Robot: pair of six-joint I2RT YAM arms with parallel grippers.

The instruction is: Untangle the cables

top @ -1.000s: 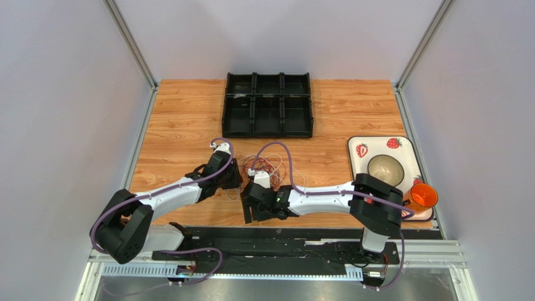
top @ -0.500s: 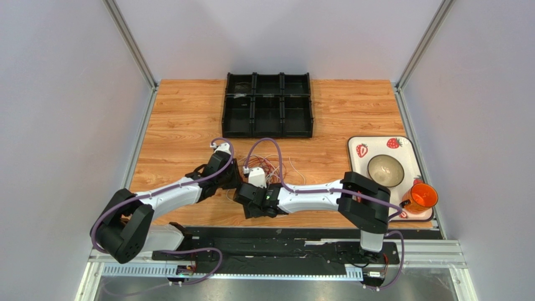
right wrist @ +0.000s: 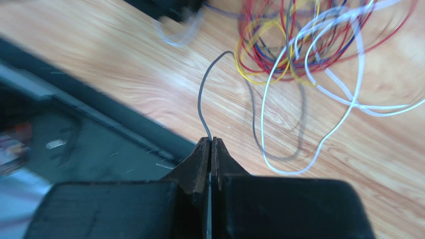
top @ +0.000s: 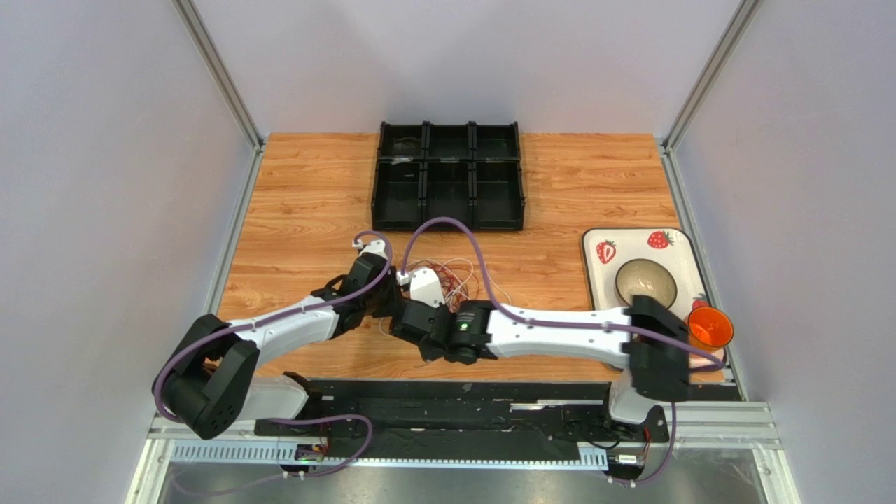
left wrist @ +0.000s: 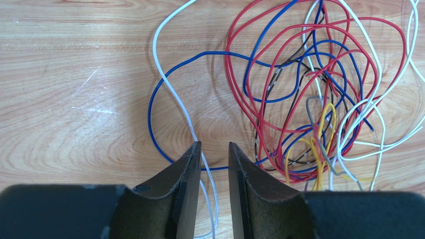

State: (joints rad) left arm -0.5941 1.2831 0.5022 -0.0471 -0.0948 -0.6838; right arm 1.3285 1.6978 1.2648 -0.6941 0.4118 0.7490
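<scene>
Right gripper: jaws pressed flat together, clamped on the end of a grey cable.
Grey cable: leaves the fingertips straight ahead, bows a little left, then hooks right into the heap. It is a free strand for most of that run and crosses nothing near the tips.
Left gripper: jaws apart with a narrow gap. A white cable runs through the gap, and I cannot tell whether it touches either pad.
Step in hand: looks like one strand singled out and gripped, with the draw-out not yet done.
Next move calls for: a slow pull of the grey strand back, away from the heap. The left hand would likely need to close on or pin the rest, or the whole bundle may drag along.
Cables: ahead and to the right of the left fingertips, lying flat on the table. Wide red loops overlap blue ones. Yellow and grey bunch on the near side, a dark speckled strand runs through the middle, and white loops trail off right.
Blue cable: its big outer loop sweeps left, just ahead of the left tips.
Beyond both hands: black tray, well apart from the heap.
</scene>
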